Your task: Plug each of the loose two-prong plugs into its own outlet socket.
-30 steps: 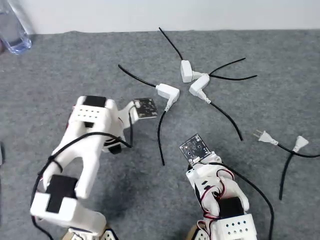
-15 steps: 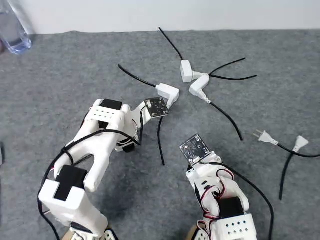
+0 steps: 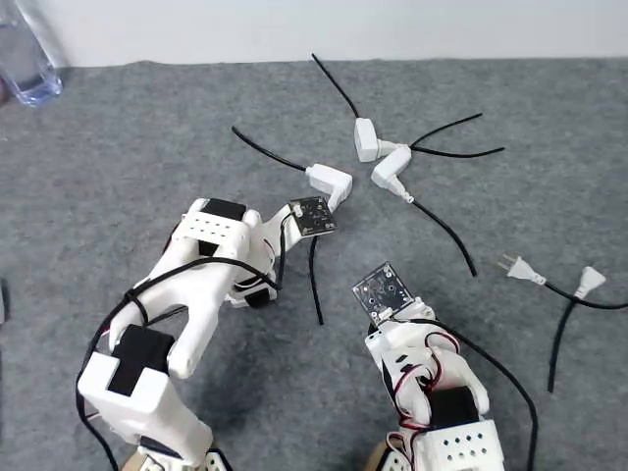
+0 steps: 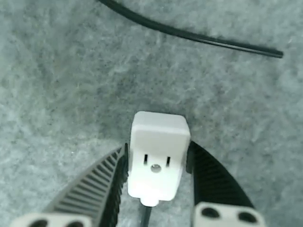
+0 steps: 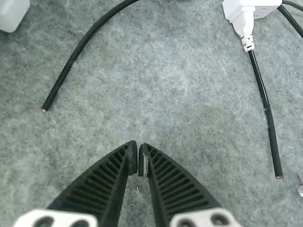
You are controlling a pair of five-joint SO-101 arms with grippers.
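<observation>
My left gripper is part open around a white outlet socket that lies on the grey carpet, one finger at each side and the slots facing the camera. From above, that same socket is hidden under the left arm. Three more white socket pieces lie farther back. At the far right rest two loose plugs on black cords. My right gripper is shut with nothing in it, low on the carpet, well left of those plugs.
Black cords fan out from the sockets, and one loose cord end lies near the right gripper. Another cord runs from a white socket. A clear bottle stands at the back left corner.
The left arm swung right and forward until its gripper reached the nearest socket. The right arm has not moved.
</observation>
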